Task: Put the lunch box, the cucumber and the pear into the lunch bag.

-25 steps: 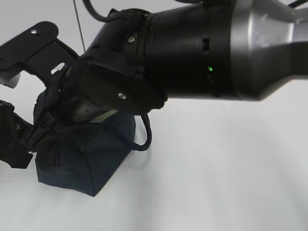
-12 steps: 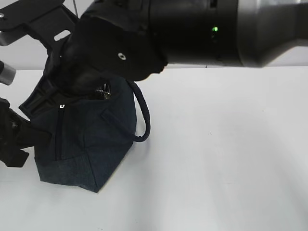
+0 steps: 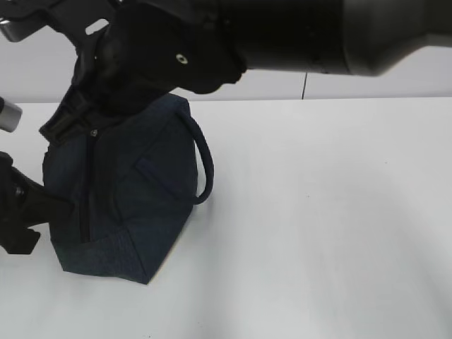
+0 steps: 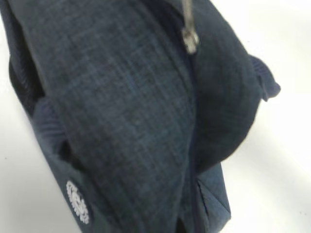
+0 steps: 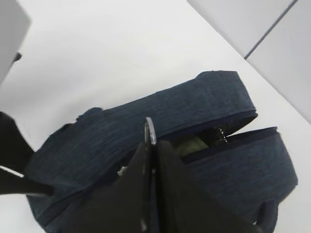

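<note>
The dark navy lunch bag [image 3: 120,198] stands at the table's left and fills the left wrist view [image 4: 121,121]. My right gripper [image 5: 151,144] is shut on the metal zipper ring [image 5: 150,130] above the bag's top; the ring also shows in the left wrist view [image 4: 189,34]. Through the narrow gap still open I see the pale green lid of the lunch box [image 5: 190,144] inside the bag. My left gripper [image 3: 49,205] pinches the bag's left side, its jaws narrowed to a point on the fabric. The cucumber and pear are out of view.
The bag's looped strap handle [image 3: 205,166] hangs off its right side. The white table [image 3: 318,233] stretches to the right. My right arm [image 3: 282,35] crosses the top of the exterior view. A grey wall [image 5: 282,53] stands behind the table.
My right gripper has risen with the zipper ring, and the bag's top has been drawn up and closed further. The pale lid seen in the exterior view is now covered. The left gripper has stayed put.
</note>
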Controlling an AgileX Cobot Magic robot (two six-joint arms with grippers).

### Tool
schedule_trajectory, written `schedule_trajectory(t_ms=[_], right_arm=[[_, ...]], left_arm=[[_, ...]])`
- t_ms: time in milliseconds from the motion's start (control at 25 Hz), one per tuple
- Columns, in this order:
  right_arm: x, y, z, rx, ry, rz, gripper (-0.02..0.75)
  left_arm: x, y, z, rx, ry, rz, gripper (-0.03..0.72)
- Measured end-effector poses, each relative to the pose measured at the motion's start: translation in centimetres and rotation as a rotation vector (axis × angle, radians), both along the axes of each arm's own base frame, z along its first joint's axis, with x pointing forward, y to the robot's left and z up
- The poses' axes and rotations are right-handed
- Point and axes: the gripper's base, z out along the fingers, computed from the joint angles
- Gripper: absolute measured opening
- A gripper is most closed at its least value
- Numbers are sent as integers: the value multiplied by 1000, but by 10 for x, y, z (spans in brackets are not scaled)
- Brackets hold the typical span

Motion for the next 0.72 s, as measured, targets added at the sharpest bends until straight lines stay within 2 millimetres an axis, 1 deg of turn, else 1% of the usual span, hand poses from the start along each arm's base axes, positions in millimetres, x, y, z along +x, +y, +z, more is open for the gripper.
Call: schedule_trajectory(t_ms=[80,240,560,720], right_arm=[[5,-2,-1,3,2,-13,0],[12,-4,-3,21,-9,-18,0],[31,-6,-13,41,-20,-38,0],[40,-14,-9,76,-26,-68,0]], left_arm=[[-4,1,-1,3,-6,13,4],[-7,2,3,3,-33,20,4],[-8,2,5,-1,-36,20,4],[-8,2,5,-1,-37,21,4]])
